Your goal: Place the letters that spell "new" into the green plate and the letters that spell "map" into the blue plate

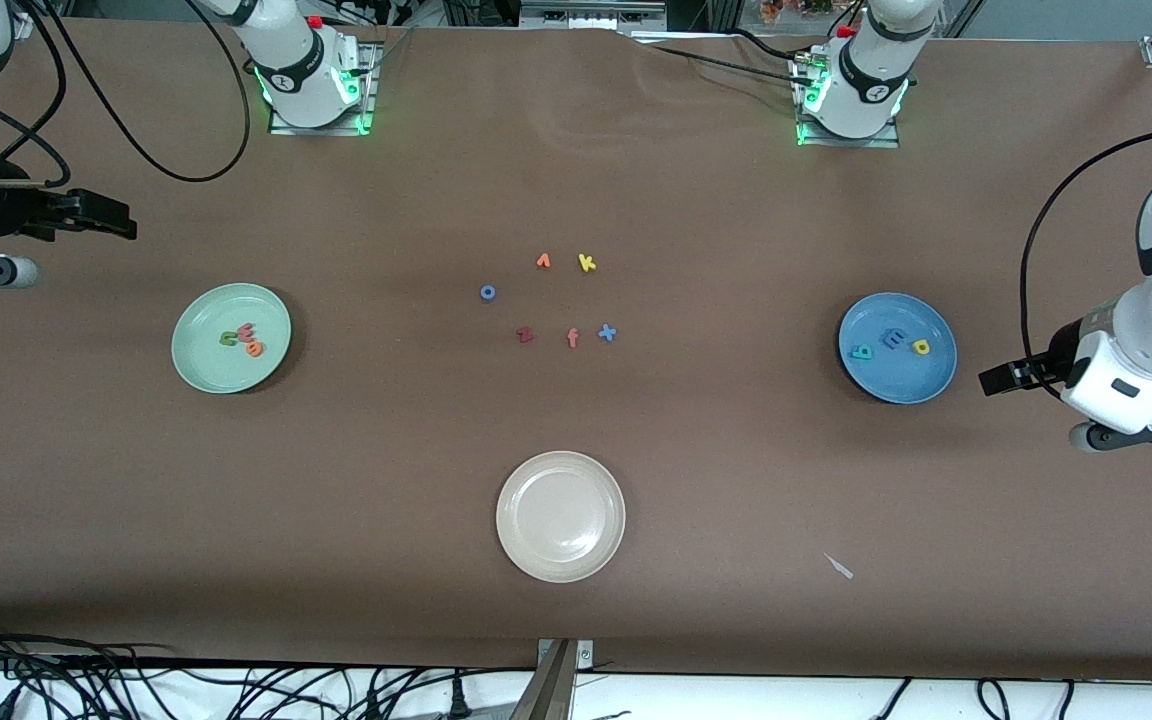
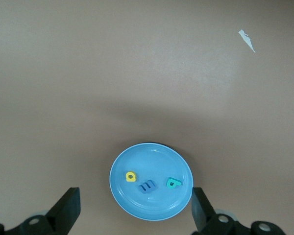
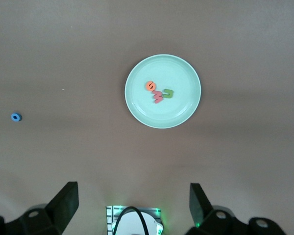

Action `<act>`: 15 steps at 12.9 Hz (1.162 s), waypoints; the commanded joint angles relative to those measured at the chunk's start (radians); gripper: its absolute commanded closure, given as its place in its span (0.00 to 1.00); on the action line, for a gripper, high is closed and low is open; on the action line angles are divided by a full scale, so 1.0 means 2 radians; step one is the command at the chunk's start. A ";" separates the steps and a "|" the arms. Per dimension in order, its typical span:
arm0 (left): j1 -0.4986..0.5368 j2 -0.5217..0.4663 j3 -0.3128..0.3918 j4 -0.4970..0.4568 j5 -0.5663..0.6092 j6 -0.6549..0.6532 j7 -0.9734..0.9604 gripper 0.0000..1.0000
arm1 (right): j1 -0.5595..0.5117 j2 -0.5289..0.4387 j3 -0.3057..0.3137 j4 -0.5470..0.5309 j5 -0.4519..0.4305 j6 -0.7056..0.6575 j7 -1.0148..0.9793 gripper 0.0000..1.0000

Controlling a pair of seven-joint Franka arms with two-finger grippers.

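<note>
A robotics lab: two robot arm bases bolted to a brown worktop, loose cables hanging off its edge.

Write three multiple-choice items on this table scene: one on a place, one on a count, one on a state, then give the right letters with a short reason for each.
1. Where does the blue m lie?
A. in the cream-white plate
B. in the blue plate
C. on the bare table

2. How many letters lie in the green plate?
A. one
B. three
C. five

3. How do the two grippers stand?
A. both open, holding nothing
B. both shut on letters
C. only the left one holds a letter

Key: 1 B, the m sits between the yellow a and the teal p in that plate. 2 B, the green n, red-pink w and orange e are there. 3 A, the left gripper and the right gripper show fingers spread wide with nothing between them.
</note>
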 commanded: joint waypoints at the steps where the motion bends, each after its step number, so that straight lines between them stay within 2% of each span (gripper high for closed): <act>1: -0.043 -0.003 0.017 0.042 -0.007 -0.014 0.006 0.00 | -0.001 0.007 0.003 0.016 0.009 -0.003 0.007 0.00; 4: -0.113 0.001 0.090 0.111 -0.016 -0.050 0.035 0.00 | -0.003 0.009 0.003 0.015 0.009 -0.001 0.007 0.00; 5: -0.134 0.000 0.112 0.126 -0.029 -0.064 0.064 0.00 | -0.003 0.009 0.003 0.015 0.009 -0.002 0.007 0.00; 6: -0.156 -0.003 0.149 0.141 -0.059 -0.071 0.084 0.00 | -0.003 0.009 0.003 0.015 0.009 -0.002 0.007 0.00; 8: -0.235 -0.024 0.273 0.166 -0.140 -0.082 0.115 0.00 | -0.004 0.009 0.003 0.015 0.009 -0.002 0.007 0.00; 10: -0.306 -0.061 0.413 0.160 -0.243 -0.081 0.164 0.00 | -0.004 0.009 0.003 0.015 0.009 -0.003 0.006 0.00; 11: -0.332 -0.075 0.458 0.151 -0.281 -0.080 0.180 0.01 | -0.004 0.009 0.002 0.015 0.008 -0.002 0.006 0.00; 12: -0.344 -0.089 0.473 0.130 -0.294 -0.074 0.189 0.00 | -0.005 0.009 0.002 0.015 0.006 -0.002 0.006 0.00; 15: -0.348 -0.143 0.476 0.042 -0.296 0.003 0.205 0.00 | -0.008 0.010 0.000 0.015 0.001 0.007 0.005 0.00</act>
